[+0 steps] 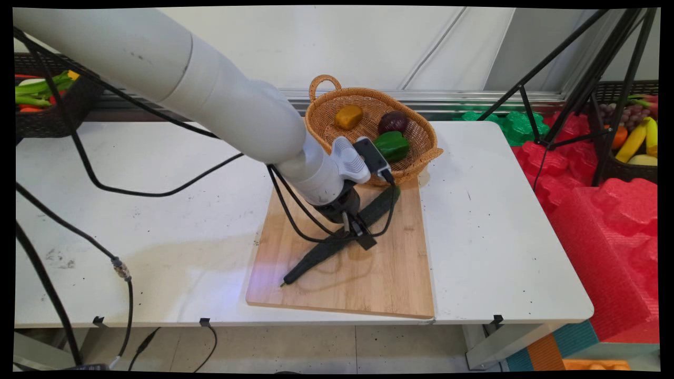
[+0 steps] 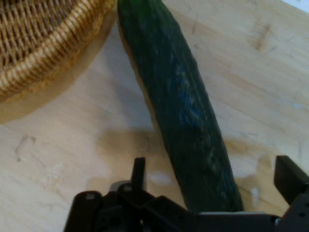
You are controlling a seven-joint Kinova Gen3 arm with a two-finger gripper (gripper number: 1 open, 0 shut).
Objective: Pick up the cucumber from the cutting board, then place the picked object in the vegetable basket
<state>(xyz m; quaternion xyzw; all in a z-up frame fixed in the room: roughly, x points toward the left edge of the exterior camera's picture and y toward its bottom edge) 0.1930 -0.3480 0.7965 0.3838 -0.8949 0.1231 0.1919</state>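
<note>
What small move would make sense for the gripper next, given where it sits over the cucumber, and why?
Probably close the fingers. The gripper is open and low over the cutting board, with the cucumber lying between its fingers, one on each side. The cucumber's far end lies near the wicker basket, so a squeeze looks better than more travel.

A thick white arm (image 1: pixel 210 89) of rounded tubular links, faintly scuffed, ends in a black pincer (image 1: pixel 357 231), with black cables (image 1: pixel 158 192) looping off it.
</note>
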